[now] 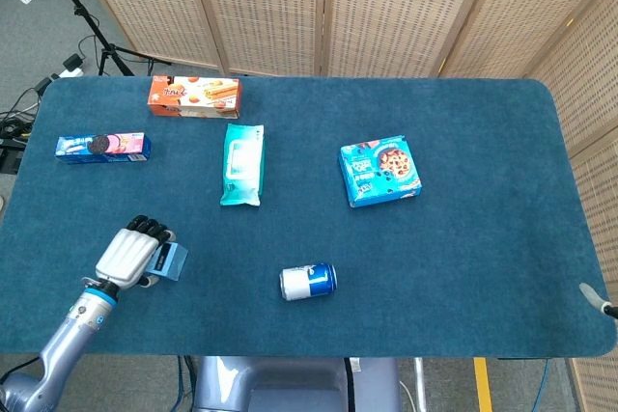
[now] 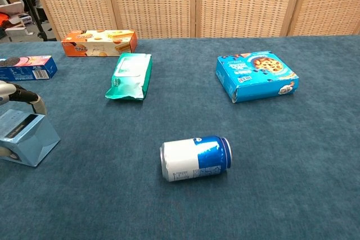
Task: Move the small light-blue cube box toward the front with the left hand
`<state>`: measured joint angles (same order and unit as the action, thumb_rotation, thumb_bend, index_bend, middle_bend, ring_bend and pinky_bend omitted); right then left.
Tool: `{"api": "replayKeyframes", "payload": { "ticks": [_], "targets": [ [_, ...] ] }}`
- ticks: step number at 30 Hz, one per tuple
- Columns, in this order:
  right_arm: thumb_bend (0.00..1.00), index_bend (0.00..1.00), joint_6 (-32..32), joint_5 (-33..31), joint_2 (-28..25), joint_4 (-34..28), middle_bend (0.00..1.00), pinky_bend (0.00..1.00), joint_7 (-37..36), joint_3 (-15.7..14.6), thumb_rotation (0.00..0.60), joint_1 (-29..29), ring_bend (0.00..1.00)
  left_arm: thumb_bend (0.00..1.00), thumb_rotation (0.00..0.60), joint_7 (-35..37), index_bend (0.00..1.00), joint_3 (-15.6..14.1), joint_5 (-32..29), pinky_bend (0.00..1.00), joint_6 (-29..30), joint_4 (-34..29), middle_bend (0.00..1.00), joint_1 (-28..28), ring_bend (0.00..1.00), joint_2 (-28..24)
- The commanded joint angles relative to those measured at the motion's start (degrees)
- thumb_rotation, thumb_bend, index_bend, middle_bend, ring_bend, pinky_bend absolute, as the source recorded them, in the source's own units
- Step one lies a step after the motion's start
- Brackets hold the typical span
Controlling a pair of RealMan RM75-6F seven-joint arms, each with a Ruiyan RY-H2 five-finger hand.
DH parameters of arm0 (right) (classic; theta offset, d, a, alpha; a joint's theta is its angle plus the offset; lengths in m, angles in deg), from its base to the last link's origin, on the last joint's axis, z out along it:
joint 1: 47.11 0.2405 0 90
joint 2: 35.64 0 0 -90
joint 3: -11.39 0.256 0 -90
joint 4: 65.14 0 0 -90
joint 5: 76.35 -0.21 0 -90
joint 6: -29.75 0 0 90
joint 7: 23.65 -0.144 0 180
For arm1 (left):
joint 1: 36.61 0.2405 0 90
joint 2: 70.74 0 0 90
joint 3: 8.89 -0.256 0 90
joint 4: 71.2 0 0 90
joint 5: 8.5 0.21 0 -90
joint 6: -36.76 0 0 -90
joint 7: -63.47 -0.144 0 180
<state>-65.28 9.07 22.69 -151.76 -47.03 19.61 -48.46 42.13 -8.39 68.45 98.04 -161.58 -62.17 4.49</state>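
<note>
The small light-blue cube box sits near the front left of the blue table. My left hand lies over its left side, with the fingers curled around its far side and gripping it. The chest view shows the box at the left edge, with the fingers arching around its far side. Only a grey tip of my right hand shows, at the table's front right edge, and its pose is hidden.
A blue and white can lies on its side right of the box. Farther back are a green wipes pack, a blue cookie box, an orange snack box and a long blue biscuit box.
</note>
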Motion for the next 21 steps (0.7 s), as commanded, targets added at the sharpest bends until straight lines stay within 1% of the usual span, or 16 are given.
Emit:
{"api": "replayKeyframes", "payload": {
  "ticks": [1,3,5,8,10,11,12,14,15,17,19,21],
  "targets": [
    [0.0,0.0,-0.1,0.2,0.0,0.0,0.0,0.0,0.1,0.0,0.6,0.0,0.0,0.16,0.6,0.8,0.49,0.3,-0.1,0.27,0.5,-0.2,0.44,0.2,0.32,-0.5],
    [0.0,0.0,-0.2,0.2,0.1,0.0,0.0,0.0,0.1,0.0,0.6,-0.1,0.0,0.17,0.6,2.4,0.49,0.7,0.4,0.27,1.2,-0.4,0.44,0.4,0.32,-0.9],
    [0.0,0.0,-0.2,0.2,0.1,-0.1,0.0,0.0,0.2,0.0,0.6,-0.1,0.0,0.17,0.6,5.7,0.49,1.1,1.7,0.27,2.6,-0.4,0.44,0.7,0.32,-1.3],
    [0.0,0.0,-0.2,0.3,0.1,-0.2,0.0,0.0,0.2,0.0,0.6,-0.1,0.0,0.17,0.6,16.2,0.49,1.8,5.4,0.27,6.4,0.5,0.44,1.9,0.32,-1.2],
    [0.0,0.0,-0.2,0.3,0.1,-0.2,0.0,0.0,0.3,-0.1,0.6,-0.1,0.0,0.17,0.6,26.5,0.49,2.0,7.6,0.27,8.4,1.8,0.44,2.6,0.32,-0.7],
    [0.0,0.0,-0.2,0.4,0.1,-0.2,0.0,0.0,0.3,-0.1,0.6,-0.1,0.0,0.17,0.6,34.0,0.49,2.1,8.8,0.27,9.4,2.9,0.44,2.9,0.32,-0.3],
    [0.0,0.0,-0.2,0.5,0.1,-0.2,0.0,0.0,0.4,-0.1,0.6,-0.1,0.0,0.17,0.6,44.2,0.49,2.2,10.2,0.27,10.7,5.0,0.44,3.3,0.32,0.3],
    [0.0,0.0,-0.3,0.6,0.1,-0.2,0.0,0.0,0.5,-0.1,0.6,-0.1,0.0,0.16,0.6,53.3,0.49,2.0,11.5,0.27,12.0,7.8,0.44,3.7,0.32,1.2],
    [0.0,0.0,-0.3,0.6,0.1,-0.2,0.0,0.0,0.5,-0.1,0.6,-0.1,0.0,0.16,0.6,61.8,0.49,1.6,12.5,0.27,12.8,10.4,0.44,3.9,0.32,2.1],
    [0.0,0.0,-0.3,0.7,0.1,-0.3,0.0,0.0,0.6,-0.2,0.6,-0.1,0.0,0.16,0.6,70.8,0.49,1.0,13.2,0.27,13.2,12.7,0.44,4.2,0.32,3.0],
    [0.0,0.0,-0.3,0.8,0.2,-0.3,0.0,0.0,0.8,-0.2,0.6,-0.1,0.0,0.16,0.6,84.0,0.49,0.0,14.4,0.27,13.6,17.7,0.44,4.3,0.32,4.6],
    [0.0,0.0,-0.3,0.8,0.2,-0.4,0.0,0.0,1.0,-0.2,0.6,0.0,0.0,0.16,0.6,90.9,0.49,-0.6,15.0,0.27,13.8,21.0,0.44,4.3,0.32,5.9]
  ]
}}
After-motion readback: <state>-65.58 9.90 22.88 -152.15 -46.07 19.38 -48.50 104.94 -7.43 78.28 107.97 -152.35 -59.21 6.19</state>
